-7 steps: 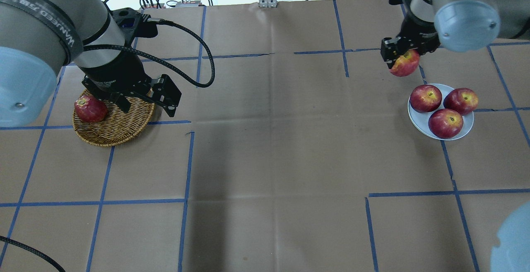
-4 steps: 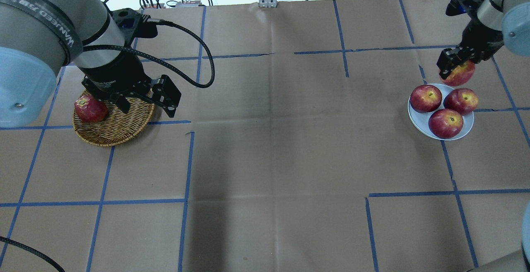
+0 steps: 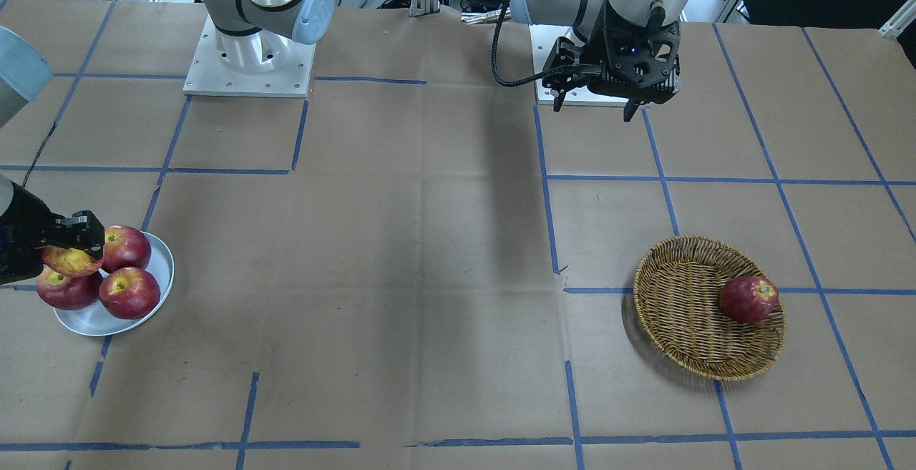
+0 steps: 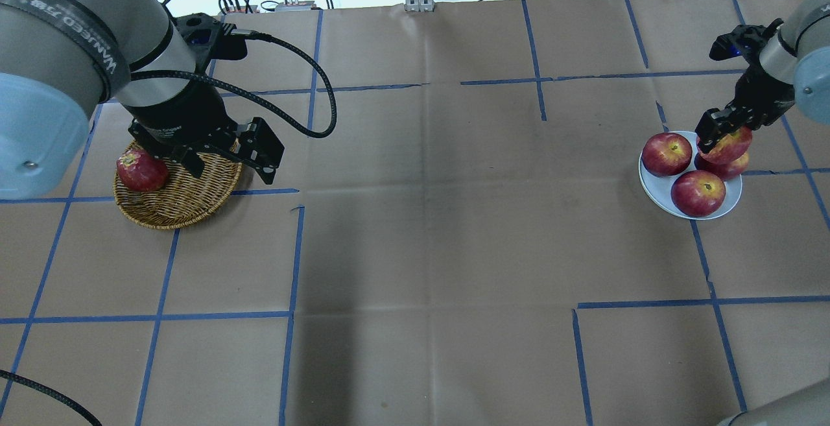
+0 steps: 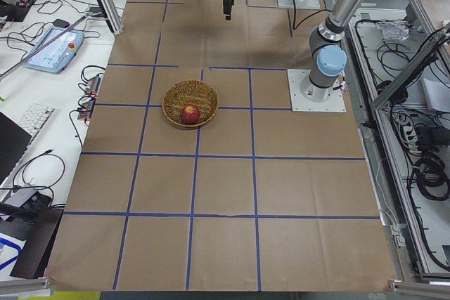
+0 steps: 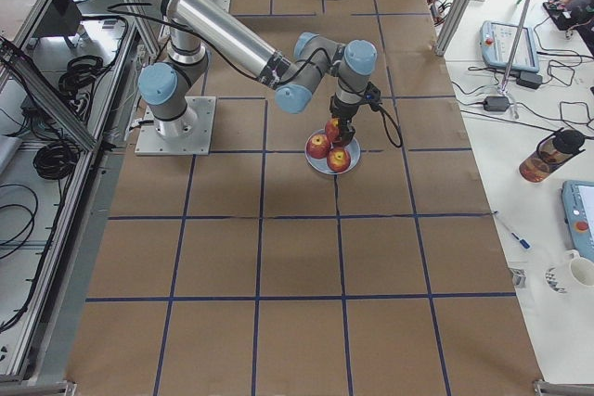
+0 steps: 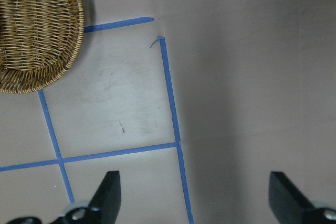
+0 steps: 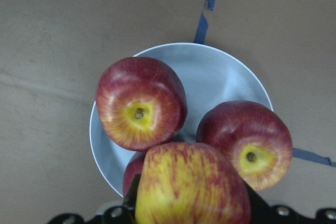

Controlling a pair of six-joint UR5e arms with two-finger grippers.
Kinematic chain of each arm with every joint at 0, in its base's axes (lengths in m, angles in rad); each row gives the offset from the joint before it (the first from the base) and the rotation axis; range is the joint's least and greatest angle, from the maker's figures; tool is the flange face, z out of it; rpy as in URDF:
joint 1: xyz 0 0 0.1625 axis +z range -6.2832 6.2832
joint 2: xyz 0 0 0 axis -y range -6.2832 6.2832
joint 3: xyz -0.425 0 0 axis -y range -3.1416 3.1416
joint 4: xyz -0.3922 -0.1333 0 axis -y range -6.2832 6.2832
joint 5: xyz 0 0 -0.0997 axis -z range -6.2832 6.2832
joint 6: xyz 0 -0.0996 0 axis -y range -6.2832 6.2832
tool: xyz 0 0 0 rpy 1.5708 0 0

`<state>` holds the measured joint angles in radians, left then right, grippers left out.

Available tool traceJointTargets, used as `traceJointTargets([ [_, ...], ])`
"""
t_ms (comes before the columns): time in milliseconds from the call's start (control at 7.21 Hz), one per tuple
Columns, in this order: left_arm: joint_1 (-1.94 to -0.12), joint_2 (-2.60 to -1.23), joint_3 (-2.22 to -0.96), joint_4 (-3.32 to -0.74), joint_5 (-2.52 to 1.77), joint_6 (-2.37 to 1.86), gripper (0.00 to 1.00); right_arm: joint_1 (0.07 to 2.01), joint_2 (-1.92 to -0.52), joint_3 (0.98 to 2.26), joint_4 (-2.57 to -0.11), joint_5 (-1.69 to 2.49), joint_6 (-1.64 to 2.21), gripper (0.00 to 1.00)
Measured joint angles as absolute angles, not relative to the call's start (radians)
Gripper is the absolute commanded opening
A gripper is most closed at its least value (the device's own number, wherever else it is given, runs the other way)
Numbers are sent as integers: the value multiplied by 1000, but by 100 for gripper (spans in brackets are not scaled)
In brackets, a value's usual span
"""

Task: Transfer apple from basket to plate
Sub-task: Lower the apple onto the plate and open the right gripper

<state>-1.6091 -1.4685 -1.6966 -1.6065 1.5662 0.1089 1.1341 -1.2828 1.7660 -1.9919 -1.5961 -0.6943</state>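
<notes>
My right gripper (image 4: 725, 139) is shut on the apple (image 4: 731, 145), which is light red with yellow streaks. It holds the apple over the plate (image 4: 650, 186), just above the far-right one of three dark red apples lying there. The right wrist view shows the apple (image 8: 191, 184) over the plate (image 8: 220, 74). In the front view the apple (image 3: 66, 261) hangs over the plate (image 3: 162, 268). My left gripper (image 4: 230, 161) is open and empty, raised over the bare table to the right of the basket (image 4: 188, 202). The left wrist view shows the basket (image 7: 37, 30) far below.
One dark red apple (image 4: 141, 171) lies in the basket's left part. The plate's apples (image 4: 666, 153) (image 4: 698, 192) fill most of it. Blue tape lines cross the brown table paper. A black cable loops from the left wrist.
My right gripper has carried the apple to the right and down, from beyond the plate's far left to over the plate's far-right apple. The left arm has not moved.
</notes>
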Motion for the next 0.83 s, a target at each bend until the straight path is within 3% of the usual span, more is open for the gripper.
traceJointTargets([
  [832, -1609, -1468, -1697, -1607, 1566, 109, 99, 1134, -1258, 1786, -2068, -1601, -694, 64],
])
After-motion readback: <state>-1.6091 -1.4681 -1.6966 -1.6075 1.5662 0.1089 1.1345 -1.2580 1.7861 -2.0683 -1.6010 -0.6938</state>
